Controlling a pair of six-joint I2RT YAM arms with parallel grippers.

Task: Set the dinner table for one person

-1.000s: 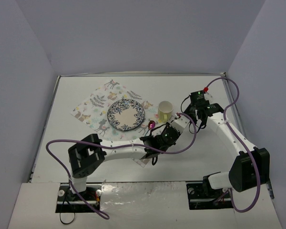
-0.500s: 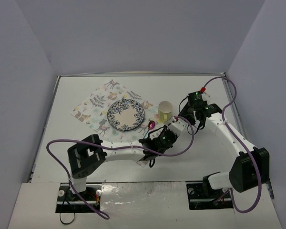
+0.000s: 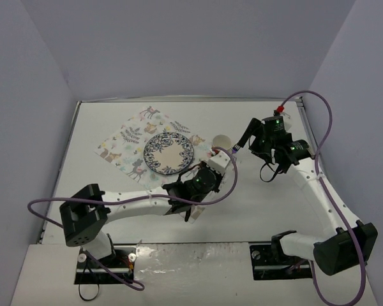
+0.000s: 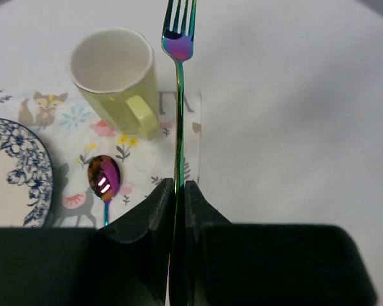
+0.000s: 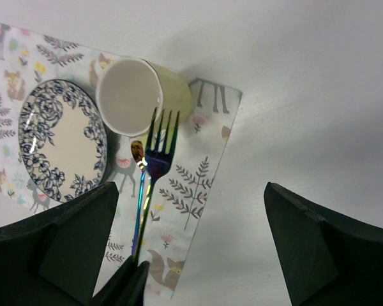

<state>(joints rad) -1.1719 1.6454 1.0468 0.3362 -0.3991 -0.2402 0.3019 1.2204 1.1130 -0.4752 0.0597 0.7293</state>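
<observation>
White dinner table point(image 3: 255, 207); fork point(image 4: 178, 115) between left jaws, wrist and top views

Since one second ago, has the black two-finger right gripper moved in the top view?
Yes. The right gripper has pulled back to the right, away from the pale yellow ceramic mug, and its jaws now stand open.

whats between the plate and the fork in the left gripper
The spoon, lying on the printed cloth between the plate and the held fork, as the left wrist view shows.
</observation>
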